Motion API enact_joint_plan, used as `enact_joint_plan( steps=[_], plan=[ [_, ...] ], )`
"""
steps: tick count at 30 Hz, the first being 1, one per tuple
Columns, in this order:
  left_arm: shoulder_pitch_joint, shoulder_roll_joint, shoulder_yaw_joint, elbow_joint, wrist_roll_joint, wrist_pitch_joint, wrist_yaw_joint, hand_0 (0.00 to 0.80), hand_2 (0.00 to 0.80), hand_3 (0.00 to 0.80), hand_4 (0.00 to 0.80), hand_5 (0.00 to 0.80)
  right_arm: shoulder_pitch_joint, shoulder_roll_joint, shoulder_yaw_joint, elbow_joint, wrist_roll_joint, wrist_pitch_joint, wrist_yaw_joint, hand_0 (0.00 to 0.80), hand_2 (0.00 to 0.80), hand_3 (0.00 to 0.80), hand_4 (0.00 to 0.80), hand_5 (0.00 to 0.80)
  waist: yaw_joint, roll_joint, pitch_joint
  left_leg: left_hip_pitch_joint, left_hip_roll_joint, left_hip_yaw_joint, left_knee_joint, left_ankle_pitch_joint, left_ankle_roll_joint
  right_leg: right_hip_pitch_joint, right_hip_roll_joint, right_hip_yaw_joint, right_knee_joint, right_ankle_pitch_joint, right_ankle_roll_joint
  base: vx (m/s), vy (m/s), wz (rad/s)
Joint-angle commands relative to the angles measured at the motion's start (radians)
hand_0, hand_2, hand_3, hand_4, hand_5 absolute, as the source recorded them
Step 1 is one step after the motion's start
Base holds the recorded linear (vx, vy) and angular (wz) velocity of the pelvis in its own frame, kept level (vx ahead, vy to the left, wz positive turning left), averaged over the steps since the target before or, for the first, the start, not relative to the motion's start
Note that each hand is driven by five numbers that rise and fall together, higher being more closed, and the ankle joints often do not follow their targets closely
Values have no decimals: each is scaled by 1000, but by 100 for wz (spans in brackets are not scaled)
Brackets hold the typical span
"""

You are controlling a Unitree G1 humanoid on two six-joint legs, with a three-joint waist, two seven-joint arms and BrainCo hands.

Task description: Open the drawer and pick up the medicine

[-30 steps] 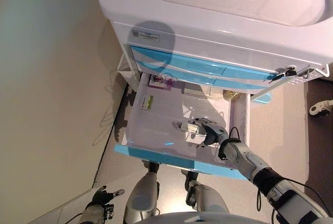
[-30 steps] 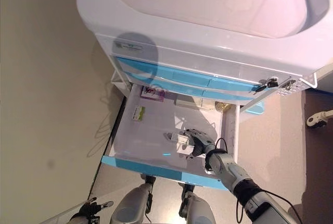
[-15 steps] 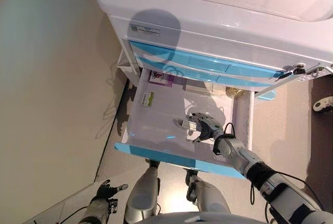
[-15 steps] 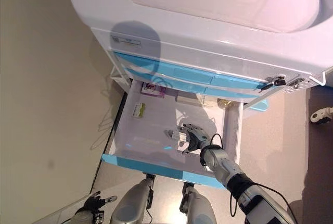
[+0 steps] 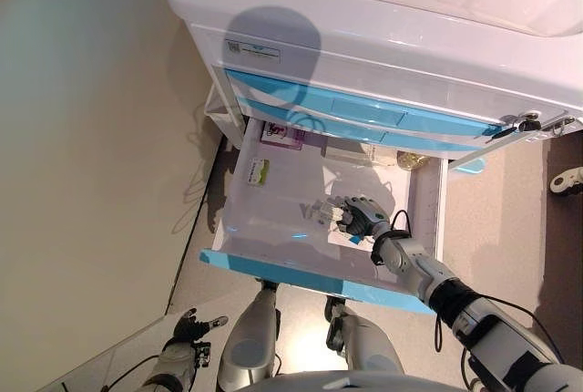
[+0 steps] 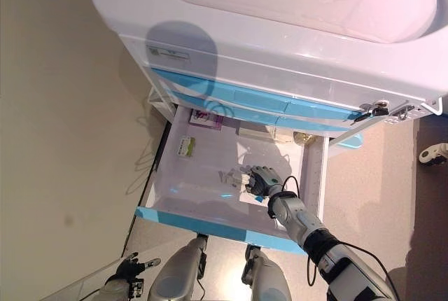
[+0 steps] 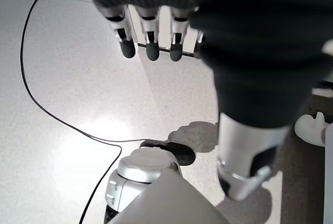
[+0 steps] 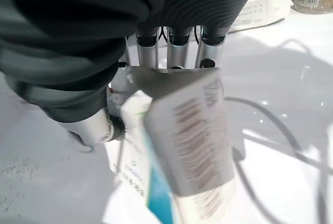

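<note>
The cart's lowest drawer [image 5: 301, 275] stands pulled out, white inside with a blue front. Inside it my right hand [image 5: 362, 219] is shut on a white medicine box [image 5: 325, 213]. In the right wrist view the fingers [image 8: 177, 48] curl over the box [image 8: 193, 130], which carries a barcode, and the thumb presses its side. The box sits on the drawer floor. My left hand [image 5: 191, 326] hangs open low at the left, over the floor, with its fingers [image 7: 151, 47] straight.
Further back in the drawer lie a purple box [image 5: 281, 139], a small green-yellow box [image 5: 258, 173], a white carton [image 5: 344, 152] and a jar [image 5: 410, 161]. Two shut blue drawers [image 5: 364, 118] overhang it. A wall runs along the left; a caster [image 5: 567, 180] sits at the right.
The right hand has closed further round the medicine box and shifted a little toward the drawer's back. The view has also shifted slightly. The left hand stays low.
</note>
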Motion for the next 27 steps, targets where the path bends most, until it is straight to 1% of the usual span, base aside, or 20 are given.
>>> enact_joint_plan(
  steps=[1,6,7,8,9,11,12,13,14,15,20,23,24,25,26,27],
  plan=[
    [0,-10,-22,19,-32,-13,26,0,0,0,0,0,15,-14,11,-67,-30,0,-43,800,800,800,800,800,-2,-15,-35,-21,-28,-2,-29,13,12,-55,-22,-3,87,1,44,0,0,0],
    [3,-1,-6,26,-23,-10,25,0,0,0,0,0,13,-30,-3,-107,-22,-8,-42,800,800,800,800,800,-3,-26,-52,-16,-21,5,-36,12,11,-52,-13,7,72,6,45,0,0,0],
    [3,2,-1,27,-21,-10,22,0,0,0,0,0,13,-37,-7,-133,-8,-15,-33,800,800,800,800,800,-4,-30,-56,-14,-18,8,-39,12,10,-50,-11,10,66,8,45,0,0,0],
    [7,8,10,29,-20,-8,17,0,0,0,0,0,15,-54,-12,-186,34,-37,-9,800,800,800,800,800,-5,-38,-64,-10,-13,13,-43,12,9,-46,-6,14,57,13,45,0,0,0],
    [7,8,10,29,-20,-8,17,0,0,0,0,0,16,-56,-13,-189,35,-36,-7,800,800,800,800,800,-4,-38,-64,-9,-13,14,-43,13,9,-46,-6,15,56,13,45,10,-25,-5],
    [13,17,28,31,-12,-3,5,0,0,0,0,0,18,-92,-21,-279,70,-62,34,800,800,800,800,800,-4,-49,-75,-1,-8,18,-48,12,7,-36,0,18,41,19,46,14,-32,-7],
    [13,17,27,31,-12,-3,5,0,0,0,0,0,19,-93,-22,-282,71,-61,36,800,800,800,800,800,-3,-49,-75,0,-8,18,-49,12,7,-36,0,18,40,19,46,17,-43,-7],
    [18,23,44,33,-11,0,-4,0,0,0,0,0,30,-121,-43,-347,108,-74,68,800,800,800,800,800,-7,-57,-84,8,-5,22,-52,13,4,-27,6,22,32,22,46,10,-22,-6],
    [18,23,43,33,-11,0,-5,0,0,0,0,0,32,-123,-44,-351,109,-73,70,800,800,800,800,800,-6,-57,-84,9,-5,23,-53,13,4,-26,6,22,31,22,46,26,-45,-7],
    [24,28,54,38,-2,7,-17,0,0,0,0,0,36,-142,-55,-407,138,-86,105,800,800,800,800,800,-7,-63,-97,20,-3,27,-61,13,2,-16,13,25,22,23,45,37,-37,-7],
    [43,45,89,52,15,19,-38,0,0,0,0,0,72,-189,-115,-545,266,-113,194,800,800,800,800,800,-8,-73,-132,61,6,31,-102,28,-8,23,28,19,-8,25,44,41,-40,-5],
    [48,54,98,57,24,26,-55,0,0,0,0,0,73,-209,-119,-592,318,-109,258,800,800,800,800,800,-7,-75,-148,80,9,29,-119,35,-14,42,31,11,-17,25,43,26,-19,-1],
    [53,59,108,60,32,32,-63,0,0,0,0,0,82,-221,-135,-634,392,-107,297,800,800,800,800,800,-8,-75,-161,89,12,29,-125,37,-18,52,31,6,-22,25,43,48,-33,0],
    [53,58,108,60,32,32,-63,0,0,0,0,0,83,-222,-137,-637,394,-106,299,800,800,800,800,800,-8,-75,-161,89,12,28,-125,37,-18,53,31,5,-22,25,43,59,-41,3],
    [60,65,114,67,38,37,-76,0,0,0,0,0,87,-239,-143,-682,482,-105,359,800,800,800,800,800,-8,-76,-174,101,15,28,-130,39,-22,65,31,-1,-25,24,42,31,-20,4],
    [60,64,114,67,38,37,-76,0,0,0,0,0,89,-241,-145,-685,485,-103,362,800,800,800,800,800,-8,-76,-174,101,15,28,-130,39,-22,67,32,-1,-26,24,42,70,-32,8]
  ],
)
